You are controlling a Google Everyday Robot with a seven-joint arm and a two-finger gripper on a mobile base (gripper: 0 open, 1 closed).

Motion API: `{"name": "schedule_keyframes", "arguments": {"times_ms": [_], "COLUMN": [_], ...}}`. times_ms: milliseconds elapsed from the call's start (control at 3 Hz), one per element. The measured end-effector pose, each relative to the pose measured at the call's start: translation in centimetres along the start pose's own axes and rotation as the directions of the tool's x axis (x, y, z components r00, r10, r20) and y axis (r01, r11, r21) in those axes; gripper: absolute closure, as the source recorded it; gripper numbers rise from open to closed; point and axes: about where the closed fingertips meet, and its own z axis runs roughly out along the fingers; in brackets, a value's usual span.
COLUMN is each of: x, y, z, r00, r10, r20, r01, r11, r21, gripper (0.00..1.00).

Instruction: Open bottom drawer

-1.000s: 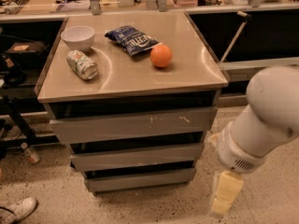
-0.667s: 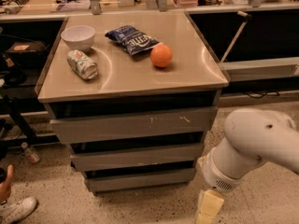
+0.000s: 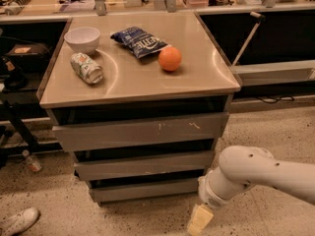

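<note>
– Well, how many drawers are in that grey metal cabinet (image 3: 138, 90)?
– Three, stacked. The bottom drawer (image 3: 147, 188), the narrowest grey front, sits lowest, just above the speckled floor (image 3: 59, 205), under the mid-width drawer front (image 3: 145, 164) and the widest scratched one (image 3: 142, 132).
– And on top?
– Four things: one white bowl (image 3: 82, 37), one can lying on its side (image 3: 86, 68), one blue crinkled chip bag (image 3: 140, 41) and one orange (image 3: 170, 58).
– Where's the tool?
– The cream-coloured gripper (image 3: 199, 220) hangs low on the white arm (image 3: 256, 173), near the bottom drawer's right end and apart from it. Clenched or released, I cannot tell.
– Anything nearby?
– One white shoe (image 3: 19, 220) and one small plastic bottle (image 3: 32, 161) lie on the floor at the left.
</note>
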Motion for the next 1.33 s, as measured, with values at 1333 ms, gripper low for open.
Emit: {"name": "schedule_keyframes", "arguments": {"times_ms": [1333], "x": [1.3], "y": [-4.3], "z": [15.4], "r00": [0.988], "r10": [0.121], "r20": [0.092], "r01": [-0.115], "r11": [0.9911], "r21": [-0.067], "gripper": [0.00]}}
